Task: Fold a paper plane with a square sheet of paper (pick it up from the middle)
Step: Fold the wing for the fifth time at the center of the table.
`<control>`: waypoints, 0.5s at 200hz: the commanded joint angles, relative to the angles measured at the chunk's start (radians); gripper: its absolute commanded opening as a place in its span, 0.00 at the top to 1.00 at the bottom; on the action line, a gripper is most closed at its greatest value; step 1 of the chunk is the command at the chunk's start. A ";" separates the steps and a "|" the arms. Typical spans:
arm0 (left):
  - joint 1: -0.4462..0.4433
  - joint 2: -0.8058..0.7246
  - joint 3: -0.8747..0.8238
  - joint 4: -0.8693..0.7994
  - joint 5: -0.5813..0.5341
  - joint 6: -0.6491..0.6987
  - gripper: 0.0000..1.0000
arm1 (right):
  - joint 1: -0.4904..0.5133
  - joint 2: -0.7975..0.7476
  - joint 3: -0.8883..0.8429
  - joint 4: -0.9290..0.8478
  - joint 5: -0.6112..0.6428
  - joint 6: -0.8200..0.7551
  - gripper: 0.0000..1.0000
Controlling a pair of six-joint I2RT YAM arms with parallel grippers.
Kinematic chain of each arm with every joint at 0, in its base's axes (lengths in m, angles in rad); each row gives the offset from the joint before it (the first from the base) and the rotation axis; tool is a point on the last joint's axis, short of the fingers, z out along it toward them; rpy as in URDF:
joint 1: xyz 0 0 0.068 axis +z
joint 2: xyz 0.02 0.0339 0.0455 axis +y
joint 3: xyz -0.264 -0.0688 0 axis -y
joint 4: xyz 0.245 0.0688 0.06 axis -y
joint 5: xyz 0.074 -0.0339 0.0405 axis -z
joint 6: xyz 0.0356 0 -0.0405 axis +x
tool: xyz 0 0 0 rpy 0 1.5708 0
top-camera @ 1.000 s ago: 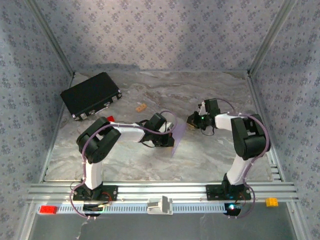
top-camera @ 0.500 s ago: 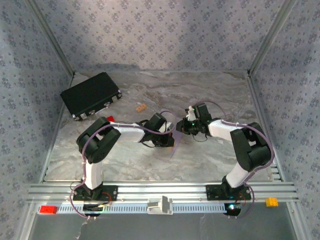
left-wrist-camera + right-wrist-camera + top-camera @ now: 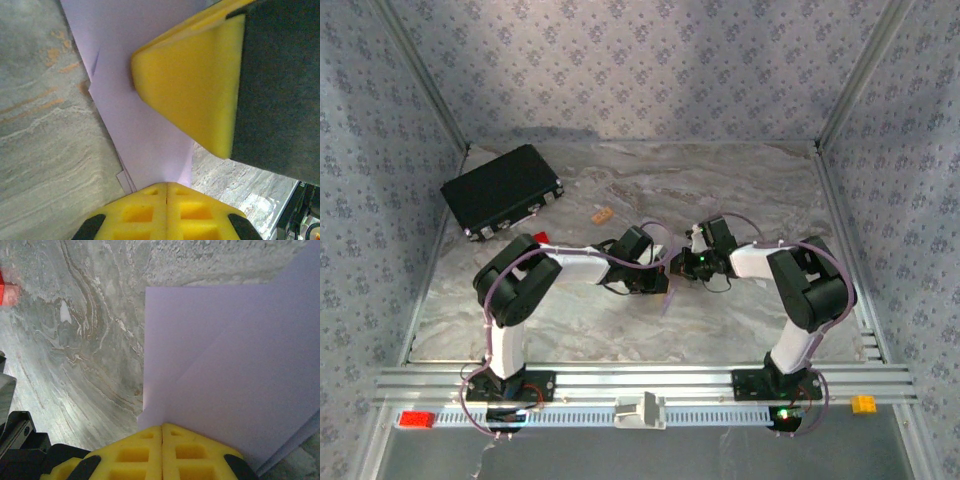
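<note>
- Both arms meet near the middle of the worktop [image 3: 740,320], and the sheet of paper [image 3: 225,365] is pinched between them.
- The left gripper [image 3: 166,192] has its yellow fingers pressed together with the lilac paper running straight into the seam, so it is holding the sheet.
- The right gripper [image 3: 162,432] reads the same way: its pads are closed flat on an edge of the paper, with no gap showing.
- From the left wrist view, the right arm's yellow fingers [image 3: 200,85] loom close over the same sheet, so the two grips sit near each other.
- The paper is no longer a plain flat square. A diagonal edge and overlapping layers show, so some folding looks done, though no pointed dart is there yet.
- Whether its lower edge touches the marbled surface is hard to tell from above, where the sheet is nearly edge-on.
- On handling, the sheet looks very light, thin and floppy. It would sag or twist if held by one corner and would crease wherever it is pinched hard.
- The best hold is probably along the folded edge or centre line, where the doubled layers are stiffer, keeping both grips taut so the layers do not slide apart.
- The black case [image 3: 502,188], red block [image 3: 539,238] and tan block [image 3: 602,214] sit well apart at the back left.
</note>
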 commanded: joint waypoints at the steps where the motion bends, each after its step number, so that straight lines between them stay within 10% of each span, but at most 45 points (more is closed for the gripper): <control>1: 0.001 0.000 0.004 -0.115 -0.004 0.009 1.00 | -0.013 0.041 -0.041 -0.003 0.060 0.032 0.94; 100: -0.037 -0.107 0.067 -0.092 0.118 -0.007 0.98 | -0.018 0.024 -0.056 -0.005 0.064 0.038 0.95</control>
